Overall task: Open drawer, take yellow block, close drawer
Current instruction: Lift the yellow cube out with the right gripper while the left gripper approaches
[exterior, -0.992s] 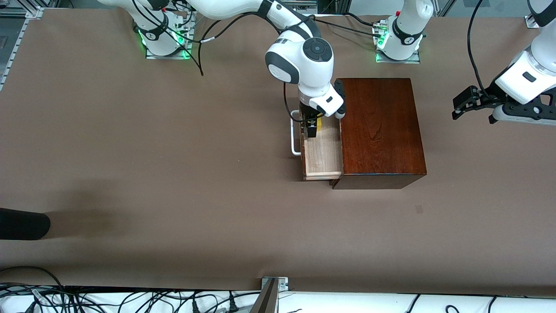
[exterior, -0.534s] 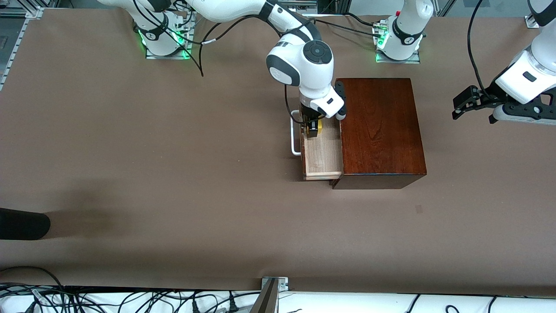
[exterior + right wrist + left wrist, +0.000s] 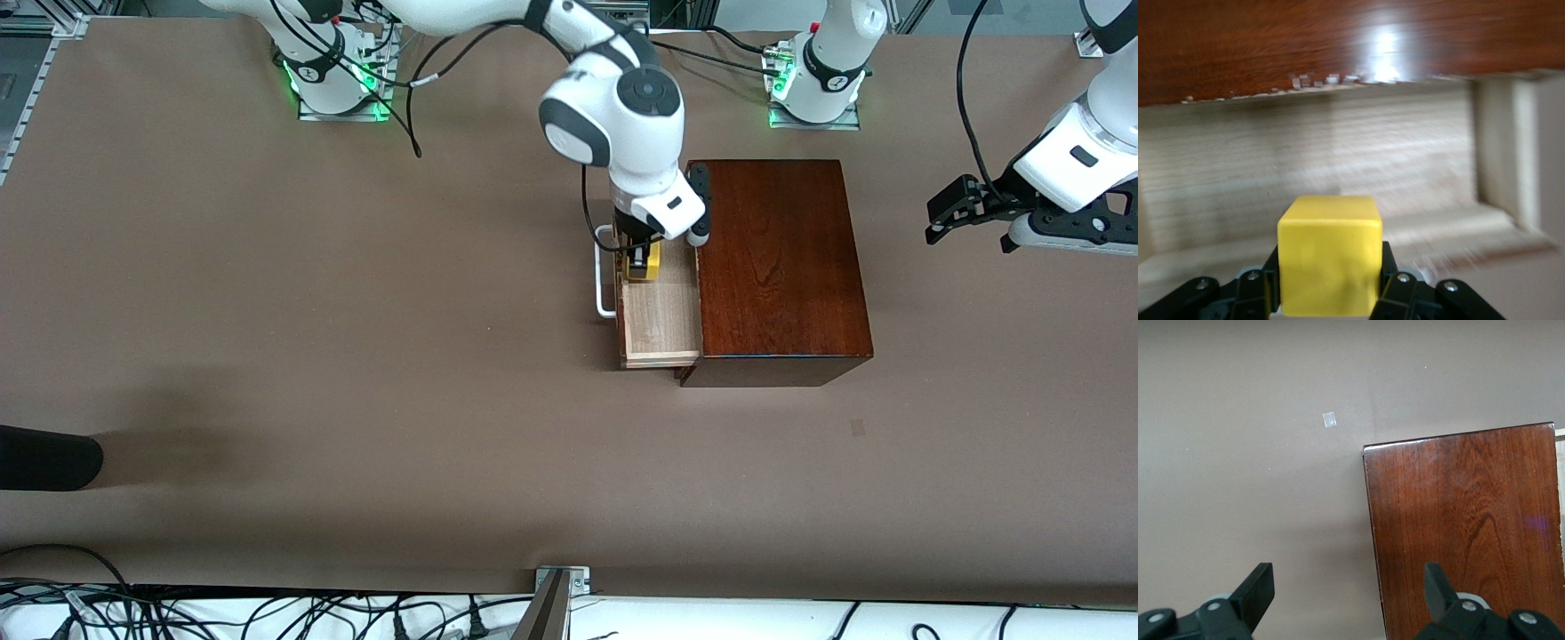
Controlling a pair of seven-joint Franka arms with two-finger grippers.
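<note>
Both right jaws (image 3: 1330, 293) clamp yellow block (image 3: 1329, 253) | apparently above drawer (image 3: 662, 320)

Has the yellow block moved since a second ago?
Yes. The yellow block, clamped in the right gripper, shows more fully against the open drawer, apparently lifting.

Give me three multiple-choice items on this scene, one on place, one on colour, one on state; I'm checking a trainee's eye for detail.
1. Where is the right hand?
A. over the open drawer
B. over the bare table
C. on top of the wooden box

2. What colour is the block?
A. red
B. yellow
C. blue

3. How is the left hand?
A. shut on the handle
B. shut on the block
C. open, holding nothing

Answers:
1 A, the front view shows it above the drawer's pale inside.
2 B, the right wrist view shows a yellow cube between the fingers.
3 C, the left wrist view shows its fingers spread apart.
</note>
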